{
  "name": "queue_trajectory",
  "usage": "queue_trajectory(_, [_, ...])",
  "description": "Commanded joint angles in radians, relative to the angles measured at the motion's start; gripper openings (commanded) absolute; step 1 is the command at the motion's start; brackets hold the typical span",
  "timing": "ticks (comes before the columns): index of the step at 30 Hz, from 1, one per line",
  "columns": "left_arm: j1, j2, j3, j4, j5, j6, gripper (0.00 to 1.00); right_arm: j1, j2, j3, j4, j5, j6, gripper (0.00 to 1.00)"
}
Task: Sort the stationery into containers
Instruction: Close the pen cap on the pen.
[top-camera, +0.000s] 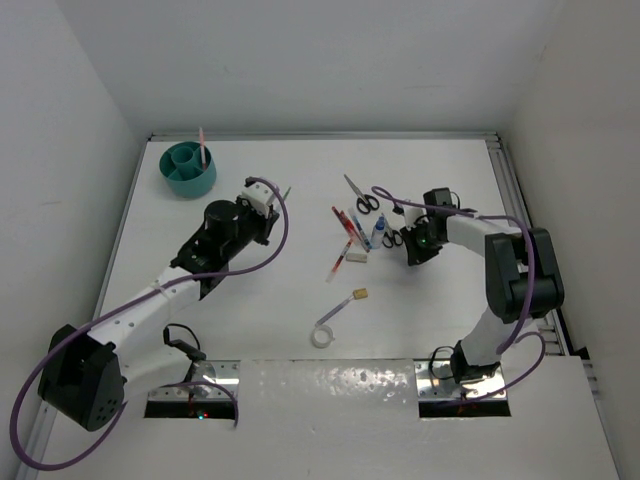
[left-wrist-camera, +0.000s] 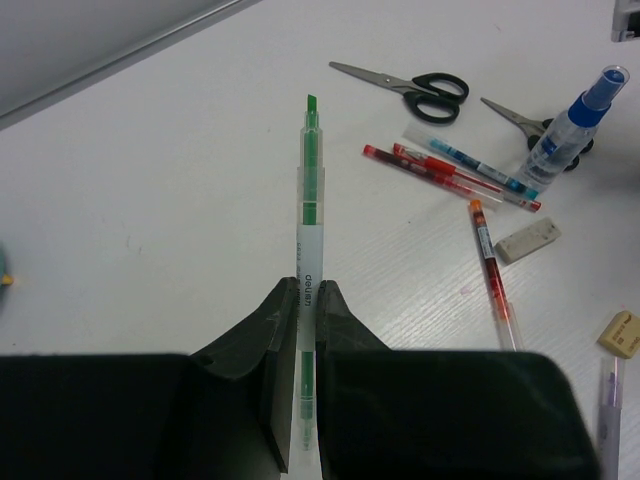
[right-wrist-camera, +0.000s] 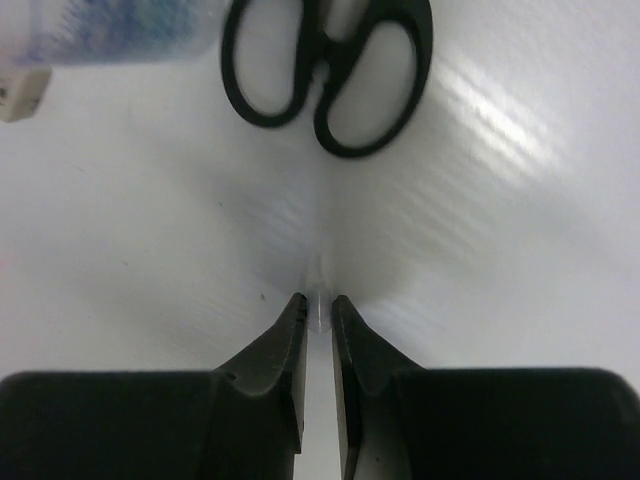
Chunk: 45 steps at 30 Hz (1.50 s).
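My left gripper (left-wrist-camera: 308, 290) is shut on a green pen (left-wrist-camera: 310, 190) that points forward above the table; in the top view this gripper (top-camera: 266, 196) hangs right of the teal organiser cup (top-camera: 189, 170). A pink pen (top-camera: 202, 146) stands in the cup. My right gripper (right-wrist-camera: 318, 302) is low over the table, jaws closed on a small clear piece (right-wrist-camera: 318, 310) at their tips. Black-handled scissors (right-wrist-camera: 330, 70) lie just beyond. The top view shows this gripper (top-camera: 414, 247) next to those scissors (top-camera: 392, 238).
Loose on the table are other scissors (top-camera: 362, 195), a blue-capped glue bottle (top-camera: 378, 233), red and blue pens (top-camera: 350, 228), a white eraser (top-camera: 356, 257), a tan eraser (top-camera: 360, 294) and a white tape ring (top-camera: 322, 336). A rail (top-camera: 512, 190) runs along the right edge.
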<state>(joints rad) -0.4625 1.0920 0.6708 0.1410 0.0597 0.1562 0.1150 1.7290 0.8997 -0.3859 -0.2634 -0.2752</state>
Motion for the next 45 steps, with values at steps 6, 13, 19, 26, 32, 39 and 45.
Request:
queue_trajectory(6, [0.012, -0.04, -0.022, 0.057, 0.005, -0.007, 0.0, 0.028, -0.013, -0.032, -0.021, 0.227, 0.237, 0.22])
queue_trajectory(13, [0.013, -0.052, -0.025, 0.055, -0.004, -0.003, 0.0, 0.029, 0.024, 0.011, 0.001, 0.23, 0.252, 0.32])
queue_trajectory(19, [0.015, -0.061, -0.03, 0.058, -0.008, -0.004, 0.0, 0.028, 0.073, 0.07, -0.028, 0.25, 0.24, 0.27])
queue_trajectory(26, [0.022, -0.063, -0.033, 0.058, -0.012, -0.001, 0.0, 0.029, 0.075, 0.058, -0.07, 0.222, 0.209, 0.2])
queue_trajectory(32, [0.022, -0.067, -0.036, 0.062, -0.012, -0.001, 0.0, 0.026, 0.053, 0.03, -0.076, 0.224, 0.212, 0.22])
queue_trajectory(39, [0.024, -0.075, -0.036, 0.06, -0.012, 0.002, 0.0, 0.015, 0.05, 0.028, -0.099, 0.24, 0.208, 0.16])
queue_trajectory(45, [0.024, -0.081, -0.033, 0.071, 0.009, -0.004, 0.0, 0.008, 0.041, 0.036, -0.1, 0.222, 0.211, 0.0])
